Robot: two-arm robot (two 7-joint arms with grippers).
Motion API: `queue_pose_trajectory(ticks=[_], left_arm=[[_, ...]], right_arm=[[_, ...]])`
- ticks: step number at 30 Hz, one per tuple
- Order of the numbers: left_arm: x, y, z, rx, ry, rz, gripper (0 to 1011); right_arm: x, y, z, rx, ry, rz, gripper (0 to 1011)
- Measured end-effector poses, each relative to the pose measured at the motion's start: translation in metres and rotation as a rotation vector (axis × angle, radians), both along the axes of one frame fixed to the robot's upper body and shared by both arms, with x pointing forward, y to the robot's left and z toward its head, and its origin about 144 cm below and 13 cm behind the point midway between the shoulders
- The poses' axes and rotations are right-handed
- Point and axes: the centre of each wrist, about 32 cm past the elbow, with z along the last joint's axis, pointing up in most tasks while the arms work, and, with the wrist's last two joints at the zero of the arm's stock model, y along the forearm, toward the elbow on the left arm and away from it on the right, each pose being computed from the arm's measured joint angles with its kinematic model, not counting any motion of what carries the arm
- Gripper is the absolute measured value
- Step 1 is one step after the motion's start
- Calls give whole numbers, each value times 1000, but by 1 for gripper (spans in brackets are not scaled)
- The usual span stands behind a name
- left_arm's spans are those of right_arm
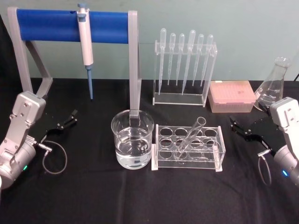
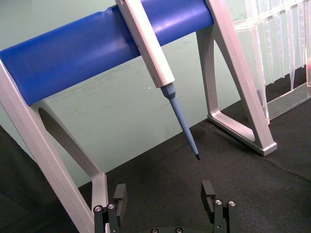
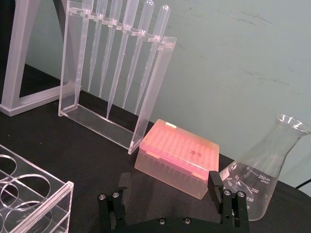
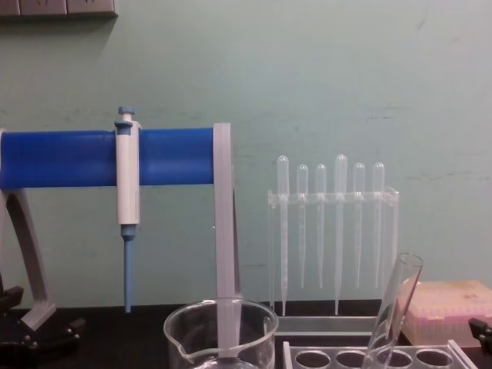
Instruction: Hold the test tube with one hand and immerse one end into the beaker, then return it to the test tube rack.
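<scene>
The test tube [image 1: 190, 136] is a clear glass tube leaning in the clear rack [image 1: 219, 151] at the table's centre, its open rim up and to the right; it also rises at the lower right of the chest view [image 4: 397, 306]. The beaker [image 1: 132, 140] holds water and stands just left of the rack, and its rim [image 4: 221, 323] is low in the chest view. My left gripper [image 1: 66, 120] rests open at the left, well apart from the beaker, with nothing between its fingers [image 2: 209, 190]. On the right, my right gripper [image 1: 238, 128] is open and empty beside the rack, its fingers [image 3: 214, 181] spread.
A white-and-blue pipettor [image 1: 85, 44] hangs on the blue-barred stand [image 1: 46, 25] at the back left. Behind the rack stands a clear holder with several plastic pipettes [image 1: 184, 63]. A pink tip box [image 1: 231, 95] and a conical flask [image 1: 274, 86] sit at the back right.
</scene>
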Motion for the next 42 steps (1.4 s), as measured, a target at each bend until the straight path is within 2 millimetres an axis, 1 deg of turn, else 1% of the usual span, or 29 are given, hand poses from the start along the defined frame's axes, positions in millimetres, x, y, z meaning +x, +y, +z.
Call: queue_pose_trajectory(ticks=[31,35,36,39,42], left_arm=[[0,0,0,0,0,0,1000],[0,0,0,0,0,0,1000],[0,0,0,0,0,0,1000],[0,0,0,0,0,0,1000],[0,0,0,0,0,0,1000]], right_arm=[[0,0,1,2,-3,1,1003],[2,-4,12,37,-27,24,1002],[2,-4,12,37,-27,24,1003],[0,-7,22,71,-33,44,1003],[-3,-10,27,89,-35,56,1003]])
